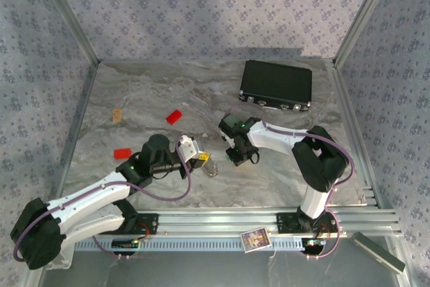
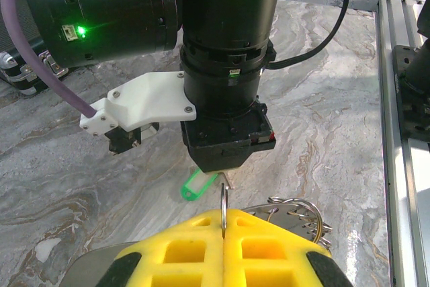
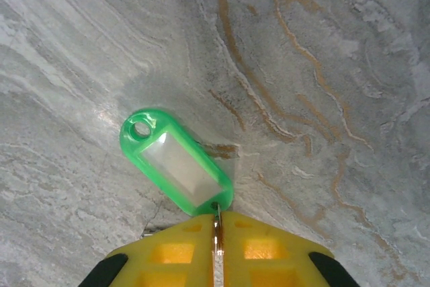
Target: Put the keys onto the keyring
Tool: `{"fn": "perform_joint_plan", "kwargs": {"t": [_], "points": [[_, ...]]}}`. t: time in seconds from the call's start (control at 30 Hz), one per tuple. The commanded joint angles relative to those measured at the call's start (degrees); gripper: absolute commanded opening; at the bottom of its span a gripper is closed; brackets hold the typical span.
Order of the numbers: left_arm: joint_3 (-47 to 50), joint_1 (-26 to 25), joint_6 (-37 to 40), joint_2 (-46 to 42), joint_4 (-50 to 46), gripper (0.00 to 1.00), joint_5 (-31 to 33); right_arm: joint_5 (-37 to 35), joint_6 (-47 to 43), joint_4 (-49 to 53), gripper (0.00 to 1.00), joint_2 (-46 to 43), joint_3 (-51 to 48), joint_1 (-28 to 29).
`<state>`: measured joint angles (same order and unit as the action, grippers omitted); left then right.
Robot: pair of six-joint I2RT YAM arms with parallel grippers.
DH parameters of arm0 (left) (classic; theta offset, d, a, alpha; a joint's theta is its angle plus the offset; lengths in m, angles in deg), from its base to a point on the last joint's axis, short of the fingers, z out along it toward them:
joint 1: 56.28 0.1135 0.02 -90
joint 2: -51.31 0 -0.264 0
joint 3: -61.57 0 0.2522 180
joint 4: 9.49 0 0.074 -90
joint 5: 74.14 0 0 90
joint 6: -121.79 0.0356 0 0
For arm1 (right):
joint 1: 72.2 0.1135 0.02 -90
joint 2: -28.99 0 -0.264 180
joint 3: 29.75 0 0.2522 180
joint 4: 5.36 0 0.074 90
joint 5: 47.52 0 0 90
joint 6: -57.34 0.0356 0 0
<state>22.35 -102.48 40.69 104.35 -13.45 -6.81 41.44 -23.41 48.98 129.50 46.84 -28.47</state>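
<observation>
My left gripper (image 2: 224, 214) is shut on the keyring (image 2: 222, 199), a thin silvery loop that stands edge-on between the yellow fingers. More silvery rings and chain (image 2: 302, 214) lie to its right. The green key (image 3: 178, 166), a green plastic tag with a clear window, lies on the table. My right gripper (image 3: 216, 223) is slightly open around the thin metal piece at the tag's near end. In the left wrist view the right gripper (image 2: 225, 173) points down right behind the keyring, with the green key (image 2: 195, 185) under it. From the top view both grippers (image 1: 201, 160) (image 1: 235, 158) meet mid-table.
A black case (image 1: 275, 85) lies at the back right. Two red blocks (image 1: 174, 116) (image 1: 122, 153) and a small tan piece (image 1: 117, 115) sit on the left half of the marbled table (image 1: 282, 173). The metal rail (image 1: 269, 220) runs along the near edge.
</observation>
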Motion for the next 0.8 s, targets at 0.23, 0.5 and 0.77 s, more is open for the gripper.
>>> {"fn": "perform_joint_plan", "kwargs": {"t": [0.23,0.5,0.77], "points": [[-1.3,-0.3,-0.4,-0.4,1.8,0.0,-0.4,0.5,0.1,2.0,0.03,0.6,1.1,-0.5],[-1.4,-0.3,-0.3,-0.4,1.8,0.0,-0.5,0.6,0.2,2.1,0.11,0.9,1.4,-0.5],[-1.5,-0.3,-0.4,-0.4,1.9,0.0,-0.4,0.9,0.1,2.1,0.12,1.3,1.4,-0.6]]}}
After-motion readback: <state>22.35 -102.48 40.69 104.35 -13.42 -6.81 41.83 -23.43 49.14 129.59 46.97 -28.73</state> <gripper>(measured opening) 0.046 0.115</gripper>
